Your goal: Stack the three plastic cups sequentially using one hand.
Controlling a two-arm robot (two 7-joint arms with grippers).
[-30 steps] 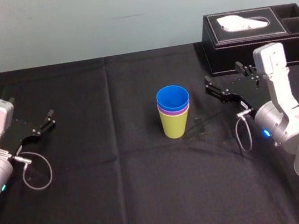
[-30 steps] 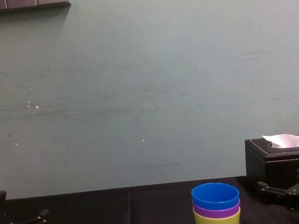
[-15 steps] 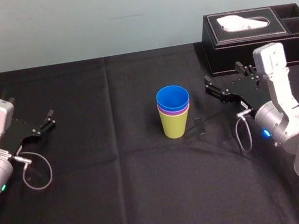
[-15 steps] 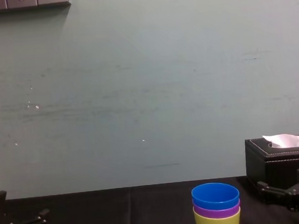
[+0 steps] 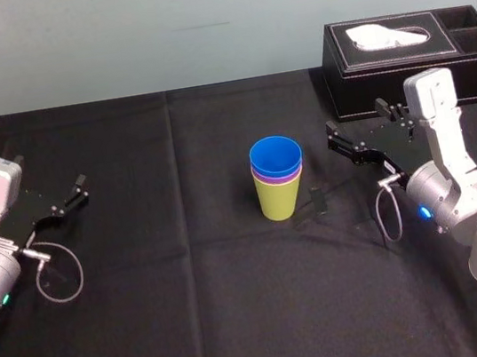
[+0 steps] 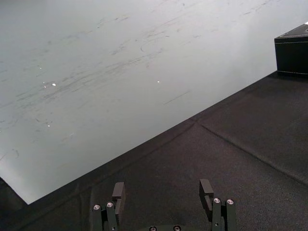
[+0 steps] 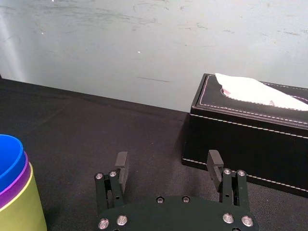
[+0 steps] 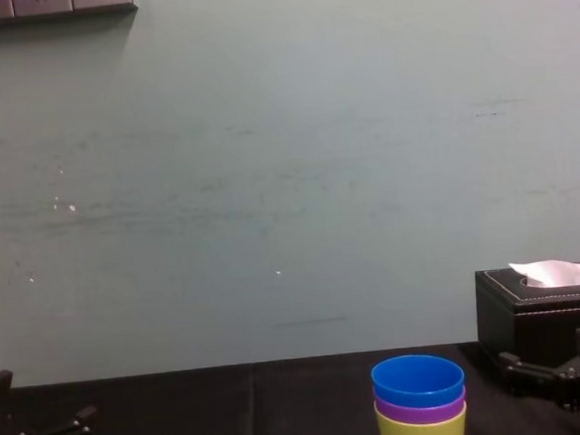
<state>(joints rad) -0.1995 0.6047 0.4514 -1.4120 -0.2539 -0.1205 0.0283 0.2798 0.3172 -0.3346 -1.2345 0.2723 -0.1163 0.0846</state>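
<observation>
Cups of smooth plastic, nested in one upright stack on the black counter (image 5: 195,311): yellow-green cup (image 8: 422,432) at the base, purple cup (image 8: 420,413) inside it, blue cup (image 8: 418,380) on top. We place the stack to the left of the tissue box (image 5: 414,58) and nearer the robot, well apart from the box. The right hand (image 7: 167,163) hangs just in front of the tissue box, on its stack side, its fingers spread wide with nothing between them. The left hand (image 6: 162,190) rests far from the tissue box, beyond the stack, likewise wide open and empty.

We judge the stacking complete. We expect such cups to be light and stiff enough to keep their shape, yet thin-walled, so a hard squeeze may flex them. Their glossy taper could let them slip downward out of a grip. We would take hold across the wall just under the rim, where the cup is widest. Nested cups may cling and lift together.
</observation>
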